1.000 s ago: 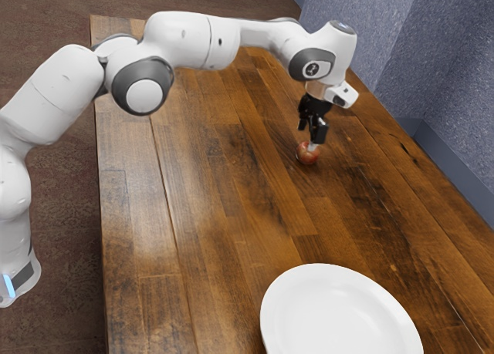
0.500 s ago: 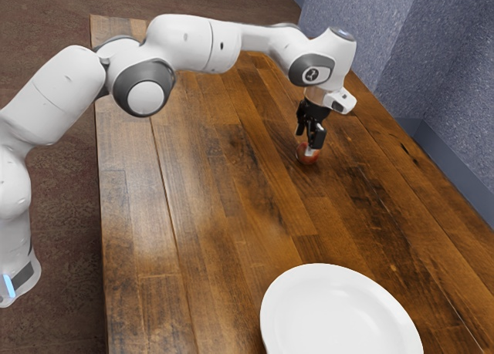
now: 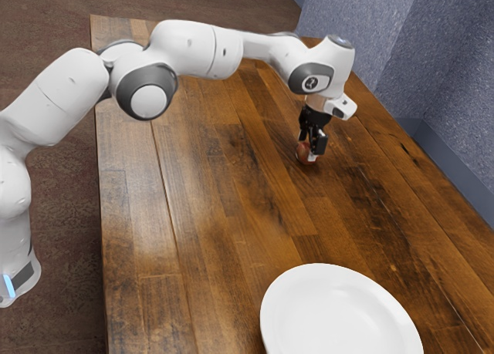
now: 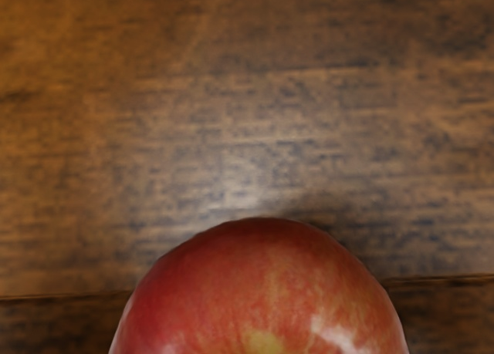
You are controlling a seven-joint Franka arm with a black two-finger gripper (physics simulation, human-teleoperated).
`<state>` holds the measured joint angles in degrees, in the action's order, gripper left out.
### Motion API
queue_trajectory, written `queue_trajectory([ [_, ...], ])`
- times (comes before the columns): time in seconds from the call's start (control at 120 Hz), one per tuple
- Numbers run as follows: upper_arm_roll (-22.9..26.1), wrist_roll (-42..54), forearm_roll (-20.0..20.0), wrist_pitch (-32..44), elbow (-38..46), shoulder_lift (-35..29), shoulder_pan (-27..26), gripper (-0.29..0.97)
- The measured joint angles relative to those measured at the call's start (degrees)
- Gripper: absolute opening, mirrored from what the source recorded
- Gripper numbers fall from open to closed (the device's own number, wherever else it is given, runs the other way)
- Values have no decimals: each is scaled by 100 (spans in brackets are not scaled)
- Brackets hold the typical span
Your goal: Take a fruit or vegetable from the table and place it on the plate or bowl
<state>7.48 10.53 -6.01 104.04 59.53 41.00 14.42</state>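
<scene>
Exterior view: white plate [image 3: 340,315] sits empty at the near edge, well apart from the apple [image 3: 302,151]. Further in, gripper [image 3: 312,148] has dropped low around the apple, which rests on the wood; can't tell if it's closed yet, so lift pending. Worn plank surface [image 3: 208,215], grey-blue wall [image 3: 432,53] behind.
</scene>
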Motion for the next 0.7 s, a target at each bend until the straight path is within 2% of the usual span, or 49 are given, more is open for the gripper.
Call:
queue_trajectory([
  [0.558, 3, -4, 62, 85, 9, 138, 0, 67],
  [0.608, 4, -4, 64, 97, 8, 140, 0, 62],
  [0.7, 1, -4, 60, 113, 5, 141, 0, 44],
])
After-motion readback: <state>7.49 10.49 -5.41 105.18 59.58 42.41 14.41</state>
